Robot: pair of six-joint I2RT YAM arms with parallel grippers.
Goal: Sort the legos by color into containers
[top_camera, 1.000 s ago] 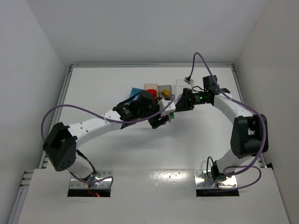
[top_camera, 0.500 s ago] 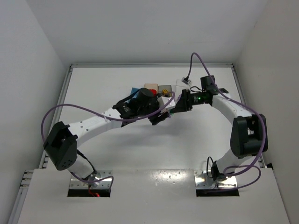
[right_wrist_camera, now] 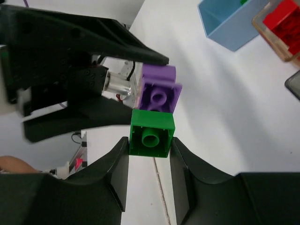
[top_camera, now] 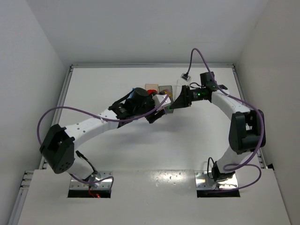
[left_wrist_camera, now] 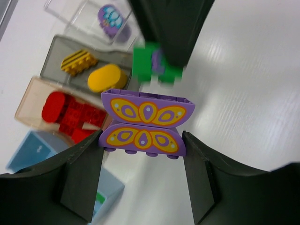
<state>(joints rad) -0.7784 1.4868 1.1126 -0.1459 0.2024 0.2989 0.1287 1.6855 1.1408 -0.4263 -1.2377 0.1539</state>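
Observation:
My left gripper (left_wrist_camera: 142,140) is shut on a purple lego stack with a yellow butterfly print (left_wrist_camera: 144,123). At the far end of that stack a green lego (right_wrist_camera: 151,132) touches it, and my right gripper (right_wrist_camera: 149,140) is shut on the green one. In the top view the two grippers, left (top_camera: 156,116) and right (top_camera: 174,104), meet tip to tip just in front of the containers. The clear bin (left_wrist_camera: 89,21) holds a purple piece. Yellow pieces lie in the dark grey bin (left_wrist_camera: 55,55), red legos in the pale orange bin (left_wrist_camera: 29,101). The light blue bin (left_wrist_camera: 28,151) is nearest my left fingers.
The four bins stand in a row near the back middle of the white table (top_camera: 117,154), partly hidden by my left arm (top_camera: 93,124) in the top view. White walls close in the table on three sides. Purple cables loop off both arms.
My right gripper has shut on the green lego. Both grippers have shifted a little toward the bins, the left still holding the purple stack.

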